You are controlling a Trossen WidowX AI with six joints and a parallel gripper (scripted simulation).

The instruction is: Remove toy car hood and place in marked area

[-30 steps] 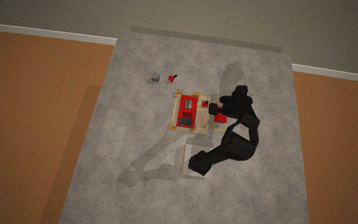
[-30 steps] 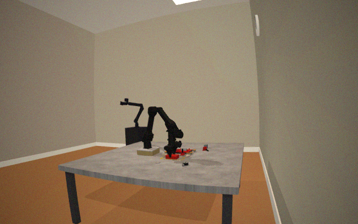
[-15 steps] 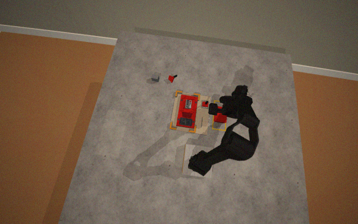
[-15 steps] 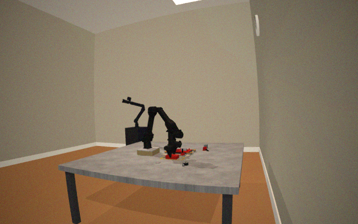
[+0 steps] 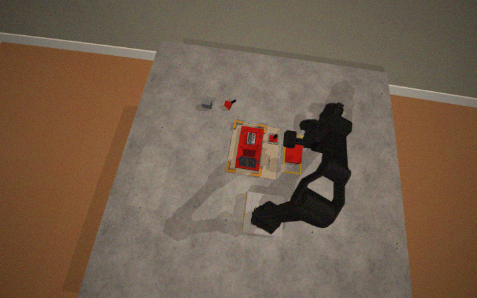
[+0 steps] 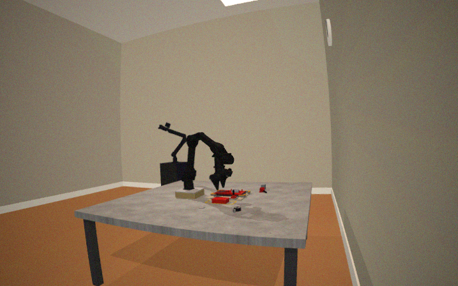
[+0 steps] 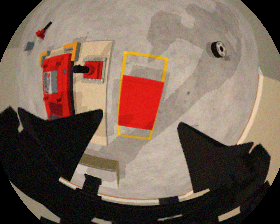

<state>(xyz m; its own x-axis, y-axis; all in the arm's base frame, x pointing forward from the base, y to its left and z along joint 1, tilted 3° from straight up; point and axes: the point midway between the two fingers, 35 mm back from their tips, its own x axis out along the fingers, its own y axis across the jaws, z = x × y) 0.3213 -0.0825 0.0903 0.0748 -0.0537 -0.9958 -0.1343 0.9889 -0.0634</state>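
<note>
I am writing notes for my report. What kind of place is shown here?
Probably a bare test room for a robot: plain beige walls, one grey table carrying a black arm and toy car parts, a black stand with a second black arm behind it.

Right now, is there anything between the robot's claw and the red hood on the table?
No. In the wrist view, the open gripper hangs above the red hood, which lies in the yellow outline. Nothing sits between them.

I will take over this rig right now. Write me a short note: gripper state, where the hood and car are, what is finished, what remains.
Gripper: open, holding nothing, raised above the table.
Hood: flat on the table inside the yellow marked area, toward its near end.
Toy car: on its tan board, beside the area.
Done: hood removed, placed, released.
Left: nothing apparent; only confirm the fingers touch nothing.
</note>
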